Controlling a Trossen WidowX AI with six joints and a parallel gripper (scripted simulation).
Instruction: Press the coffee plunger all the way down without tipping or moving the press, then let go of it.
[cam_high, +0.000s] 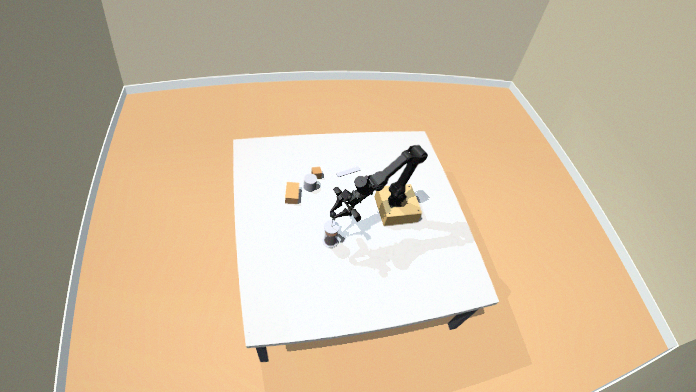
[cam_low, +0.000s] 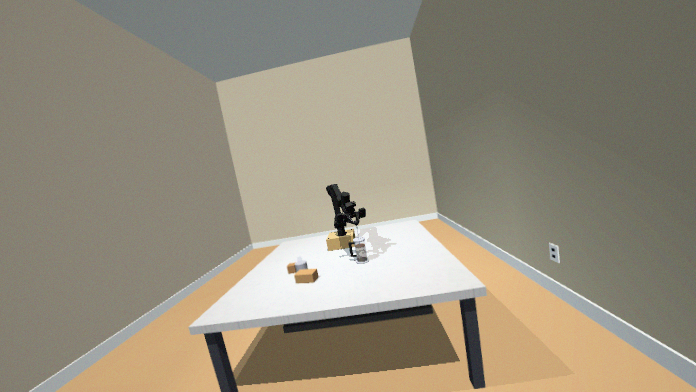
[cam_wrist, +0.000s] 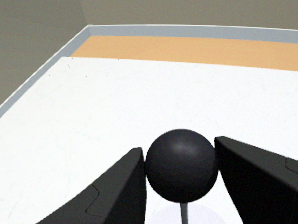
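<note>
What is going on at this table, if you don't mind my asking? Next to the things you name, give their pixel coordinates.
The arm (cam_high: 416, 153) (cam_low: 335, 200) has its tool (cam_high: 333, 214) (cam_low: 357, 221) (cam_wrist: 178, 152) shut on the black knob (cam_wrist: 181, 165) of a coffee press. The press (cam_high: 331, 234) (cam_low: 361, 251) stands upright on the table (cam_high: 285, 290) (cam_low: 390, 280), and a length of rod (cam_wrist: 184, 212) shows between knob and lid, so the plunger is not down yet. Pushing it down and letting go are still to be done. Two orange blocks (cam_high: 292, 192) (cam_low: 306, 276) sit off to one side.
</note>
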